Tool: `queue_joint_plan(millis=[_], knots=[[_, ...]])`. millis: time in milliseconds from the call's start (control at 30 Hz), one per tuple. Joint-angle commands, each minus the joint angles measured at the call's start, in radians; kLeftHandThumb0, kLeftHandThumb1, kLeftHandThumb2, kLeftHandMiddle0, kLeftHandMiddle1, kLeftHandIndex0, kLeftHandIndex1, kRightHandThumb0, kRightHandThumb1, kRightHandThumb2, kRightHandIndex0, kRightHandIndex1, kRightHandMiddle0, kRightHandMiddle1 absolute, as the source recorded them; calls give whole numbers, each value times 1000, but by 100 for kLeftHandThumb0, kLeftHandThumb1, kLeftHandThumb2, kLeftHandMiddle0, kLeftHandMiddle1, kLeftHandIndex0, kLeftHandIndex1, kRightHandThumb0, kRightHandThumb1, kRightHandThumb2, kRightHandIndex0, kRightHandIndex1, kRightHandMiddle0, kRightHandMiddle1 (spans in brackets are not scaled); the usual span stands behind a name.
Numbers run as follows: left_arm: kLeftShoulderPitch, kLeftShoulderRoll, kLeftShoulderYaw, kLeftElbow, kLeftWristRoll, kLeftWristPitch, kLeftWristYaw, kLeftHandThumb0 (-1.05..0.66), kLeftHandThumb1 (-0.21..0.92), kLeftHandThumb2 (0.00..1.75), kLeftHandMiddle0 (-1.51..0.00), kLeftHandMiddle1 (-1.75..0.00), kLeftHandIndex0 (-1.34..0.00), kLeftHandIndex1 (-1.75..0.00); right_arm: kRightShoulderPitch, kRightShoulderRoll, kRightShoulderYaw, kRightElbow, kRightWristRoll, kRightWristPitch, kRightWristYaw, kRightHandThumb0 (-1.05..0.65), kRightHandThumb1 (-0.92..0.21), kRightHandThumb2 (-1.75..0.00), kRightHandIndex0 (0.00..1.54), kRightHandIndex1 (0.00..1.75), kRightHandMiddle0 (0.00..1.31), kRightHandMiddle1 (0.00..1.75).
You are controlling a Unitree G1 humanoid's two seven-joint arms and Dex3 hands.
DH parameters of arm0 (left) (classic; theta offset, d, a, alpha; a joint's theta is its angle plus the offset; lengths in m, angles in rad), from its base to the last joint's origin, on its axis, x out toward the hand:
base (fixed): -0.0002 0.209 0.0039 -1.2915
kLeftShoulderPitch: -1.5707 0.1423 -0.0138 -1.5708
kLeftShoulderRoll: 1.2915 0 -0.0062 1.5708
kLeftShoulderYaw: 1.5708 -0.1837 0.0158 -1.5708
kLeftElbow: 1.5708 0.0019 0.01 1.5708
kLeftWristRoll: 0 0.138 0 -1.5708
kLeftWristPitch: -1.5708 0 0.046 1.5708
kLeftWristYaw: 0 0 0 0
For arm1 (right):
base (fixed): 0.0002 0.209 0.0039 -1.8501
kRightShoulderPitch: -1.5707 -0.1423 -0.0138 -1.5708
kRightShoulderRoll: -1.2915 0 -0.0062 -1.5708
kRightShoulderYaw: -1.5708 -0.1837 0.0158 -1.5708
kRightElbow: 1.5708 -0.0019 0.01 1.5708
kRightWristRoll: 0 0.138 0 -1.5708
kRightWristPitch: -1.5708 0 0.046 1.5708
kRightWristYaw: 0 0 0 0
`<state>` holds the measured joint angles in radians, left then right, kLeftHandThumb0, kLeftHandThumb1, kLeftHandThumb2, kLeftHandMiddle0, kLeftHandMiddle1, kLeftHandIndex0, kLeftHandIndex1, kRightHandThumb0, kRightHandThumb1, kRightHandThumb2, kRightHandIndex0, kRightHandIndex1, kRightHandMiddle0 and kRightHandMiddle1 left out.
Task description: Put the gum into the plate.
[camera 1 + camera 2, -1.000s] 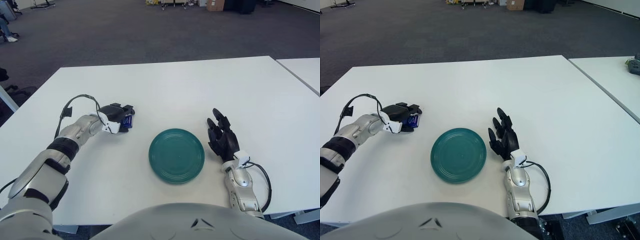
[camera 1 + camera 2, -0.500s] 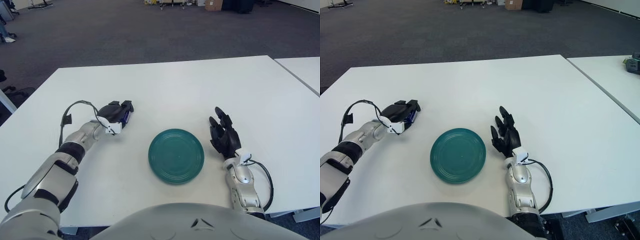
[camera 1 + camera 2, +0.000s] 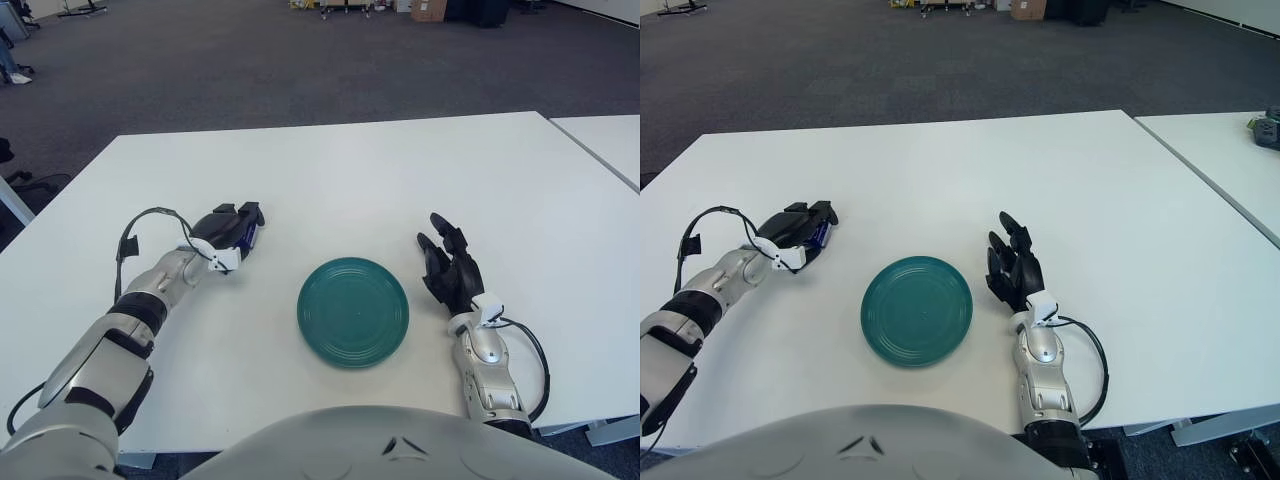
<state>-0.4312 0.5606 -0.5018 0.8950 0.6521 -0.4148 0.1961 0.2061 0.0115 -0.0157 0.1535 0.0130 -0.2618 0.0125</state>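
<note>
The gum is a small blue pack on the white table, left of the plate. My left hand lies low over it with its fingers closed around the pack, so only the pack's blue right edge shows. It also shows in the right eye view. The round teal plate is empty at the table's front middle, about a hand's width right of the gum. My right hand rests on the table just right of the plate, fingers spread and holding nothing.
The white table stretches far behind the plate. A second white table stands to the right across a narrow gap, with a small dark object on it. Grey carpet lies beyond.
My left hand has turned and sunk lower onto the table with the gum, shifting slightly back and left. The right hand has edged slightly right. The plate has not moved.
</note>
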Motion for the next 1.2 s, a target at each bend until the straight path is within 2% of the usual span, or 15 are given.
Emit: queue_joint_plan(millis=[0,100,200,367,667,833,967,1067,1167], knots=[[66,12,-22,5,32,16,-34,0,17,141,-74,-148,-61,-175,48,1,-14,105,-5,62,-17,-79,-92,-67,49,6,0,54],[65,33,-13,-41,32,26,-44,0,14,139,-85,-135,-61,-175,47,4,-12,107,-5,64,-24,-78,-92,-68,50,6,0,56],[71,51,2,-92,34,35,-32,0,12,141,-88,-133,-61,-175,46,8,-11,107,0,66,-27,-77,-92,-68,51,5,0,58],[92,82,49,-177,19,27,-9,0,10,146,-87,-142,-60,-175,48,14,-9,109,2,63,-33,-75,-92,-68,51,5,0,59],[141,127,171,-465,-22,66,-81,0,6,157,-82,-160,-61,-175,52,24,-2,106,-5,71,-47,-76,-92,-69,51,4,0,60],[176,118,223,-586,-44,93,-112,0,7,157,-80,-164,-60,-175,55,27,4,106,-16,71,-60,-75,-92,-70,49,3,0,59],[224,100,251,-736,-56,170,-186,0,6,157,-81,-163,-60,-175,57,29,10,108,-34,65,-75,-76,-92,-72,48,2,0,58],[258,82,250,-845,-51,217,-236,0,4,159,-84,-161,-62,-175,57,30,14,110,-42,65,-81,-76,-92,-73,48,2,0,58],[268,73,241,-887,-50,213,-268,0,3,160,-84,-162,-63,-175,57,33,15,113,-38,65,-80,-75,-92,-73,49,2,0,59]])
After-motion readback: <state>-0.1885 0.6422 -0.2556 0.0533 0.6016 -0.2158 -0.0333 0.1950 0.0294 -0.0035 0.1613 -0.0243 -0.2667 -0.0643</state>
